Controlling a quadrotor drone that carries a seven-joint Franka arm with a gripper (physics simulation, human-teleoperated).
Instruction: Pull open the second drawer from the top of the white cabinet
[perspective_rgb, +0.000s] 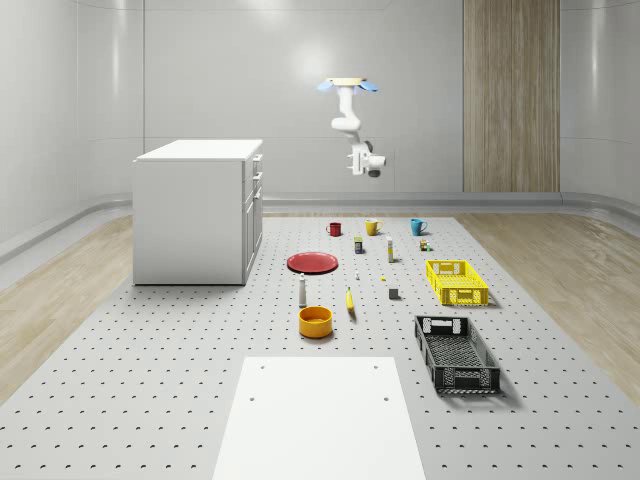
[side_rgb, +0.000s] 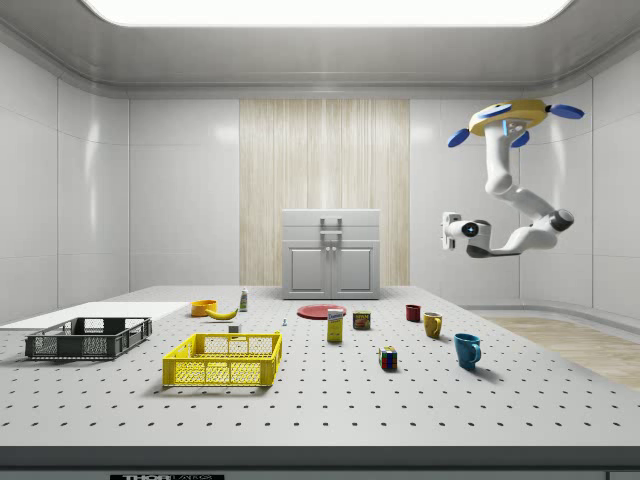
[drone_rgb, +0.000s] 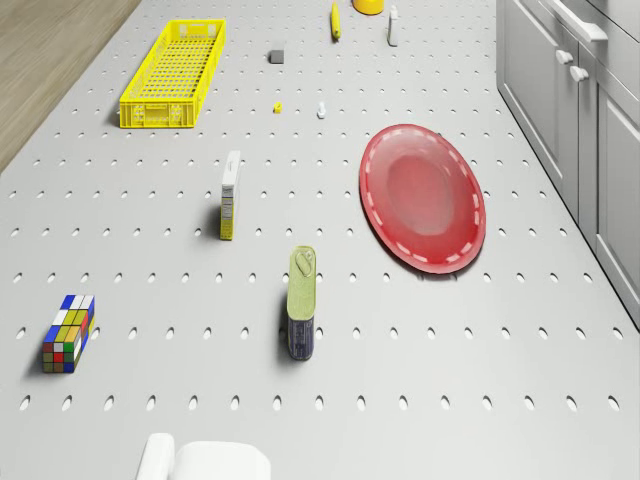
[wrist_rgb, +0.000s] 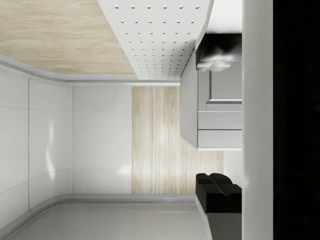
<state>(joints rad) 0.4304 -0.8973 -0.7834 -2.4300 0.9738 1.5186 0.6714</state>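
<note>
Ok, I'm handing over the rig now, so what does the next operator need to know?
Drone hovers high above the far end of the table, over the mugs and off the cabinet's drawer side. The claw hangs in mid-air on the bent arm, level with the drawers and well short of them, touching nothing. White cabinet: all drawers shut, the second drawer included. Nothing is done yet. Left: close in on that drawer's handle, grip it, pull it open.
</note>
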